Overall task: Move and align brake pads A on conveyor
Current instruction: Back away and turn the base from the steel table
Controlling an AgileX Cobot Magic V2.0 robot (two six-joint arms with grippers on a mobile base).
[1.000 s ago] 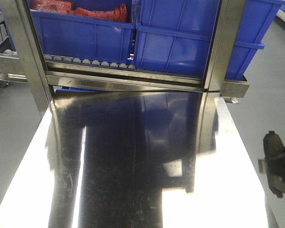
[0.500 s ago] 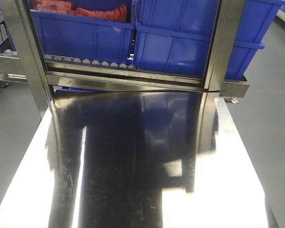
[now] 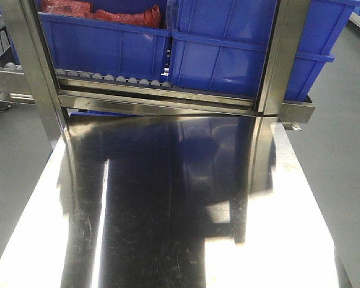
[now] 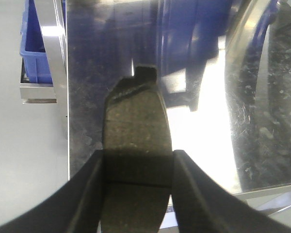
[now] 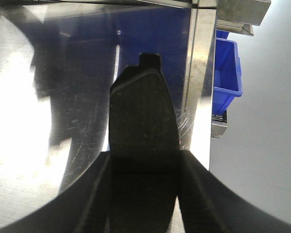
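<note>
Left gripper (image 4: 138, 162) pinches the left pad (image 4: 136, 116), its black fingers (image 4: 87, 189) pressed against the pad's long edges right at the cross groove. This pad points away from the wrist camera with its friction face up (grainy, dark grey-brown), and a small tab of the backing plate juts out at the far end. Under it lies the steel table (image 4: 87, 97), whose left edge runs just beside the pad, with grey floor and a blue bin (image 4: 36, 43) beyond.

Right gripper (image 5: 144, 162) clamps the right pad (image 5: 141, 107) the same way between its fingers (image 5: 199, 194), tab at the far end. That pad hangs over the table close to its right edge. How high either pad sits above the steel I cannot tell.

From the front, the table reflects the blue bins (image 3: 108, 42) standing on a roller rack (image 3: 114, 78) behind it.
</note>
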